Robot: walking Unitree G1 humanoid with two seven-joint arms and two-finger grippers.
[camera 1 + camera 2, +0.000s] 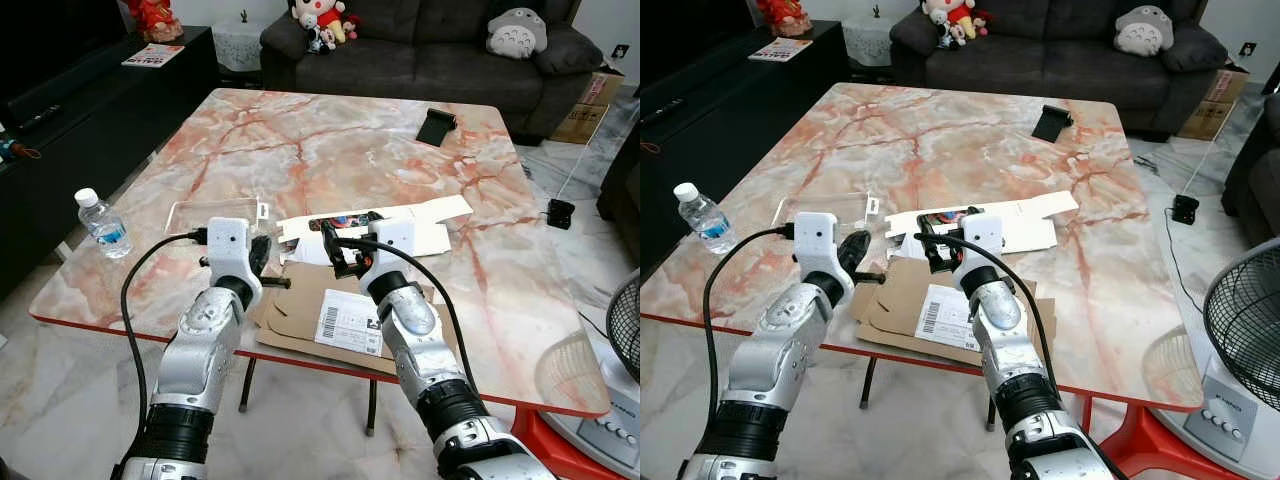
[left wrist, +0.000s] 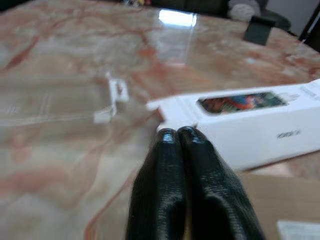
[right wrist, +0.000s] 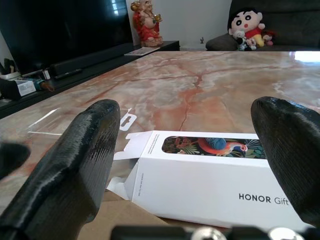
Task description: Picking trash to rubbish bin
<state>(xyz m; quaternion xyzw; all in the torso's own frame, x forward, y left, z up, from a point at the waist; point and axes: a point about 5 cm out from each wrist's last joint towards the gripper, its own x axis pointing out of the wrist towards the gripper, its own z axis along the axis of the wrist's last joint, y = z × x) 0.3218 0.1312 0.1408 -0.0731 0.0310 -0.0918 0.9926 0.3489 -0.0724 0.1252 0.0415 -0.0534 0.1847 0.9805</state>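
Observation:
A white HONOR gift box with a bird picture lies flat near the table's front, partly on a flattened brown cardboard with a barcode label. To its left lies a clear plastic package. My right gripper is open and low over the cardboard, its fingers spread to either side of the box's near end without touching it. My left gripper is shut with nothing in it. It hovers just left of the box, above the cardboard's left edge.
A water bottle stands at the marble table's left front corner, and a black object lies at the far right. Beyond are a dark sofa and a TV cabinet. A fan stands on the floor to the right.

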